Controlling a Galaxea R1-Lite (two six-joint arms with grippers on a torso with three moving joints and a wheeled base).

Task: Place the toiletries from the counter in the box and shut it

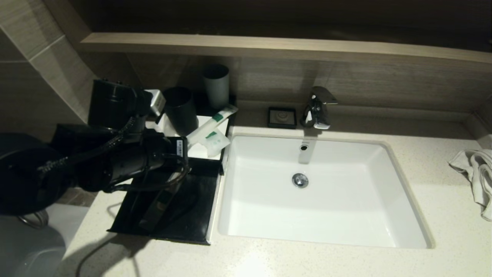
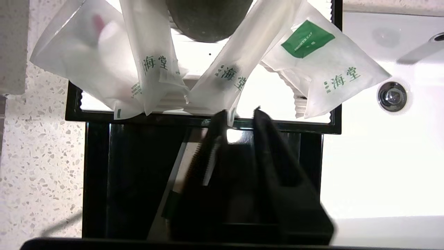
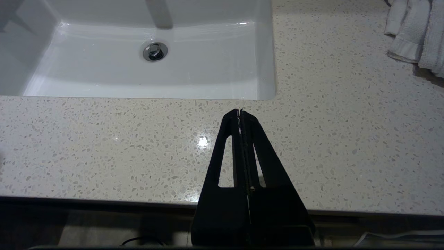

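Note:
A black box (image 2: 333, 69) with a white inside stands left of the sink, its black lid (image 1: 184, 215) lying open towards the front. Several white sachets with green print (image 2: 322, 69) lie in it, also showing in the head view (image 1: 211, 136). A dark cup (image 1: 180, 109) stands at the box's back. My left gripper (image 2: 241, 114) hovers over the lid with its fingertips at the box's front rim. It is open by a narrow gap, and the end of a long sachet (image 2: 225, 76) reaches down beside one finger. My right gripper (image 3: 239, 111) is shut and empty over the counter's front edge.
The white sink (image 1: 396, 231) fills the middle, with a chrome tap (image 1: 317, 107) behind it. A small black dish (image 1: 282, 117) sits by the tap and a grey cup (image 1: 216, 84) behind the box. A white towel (image 1: 476, 173) lies at the right. My left arm (image 1: 127, 157) covers the box's left part.

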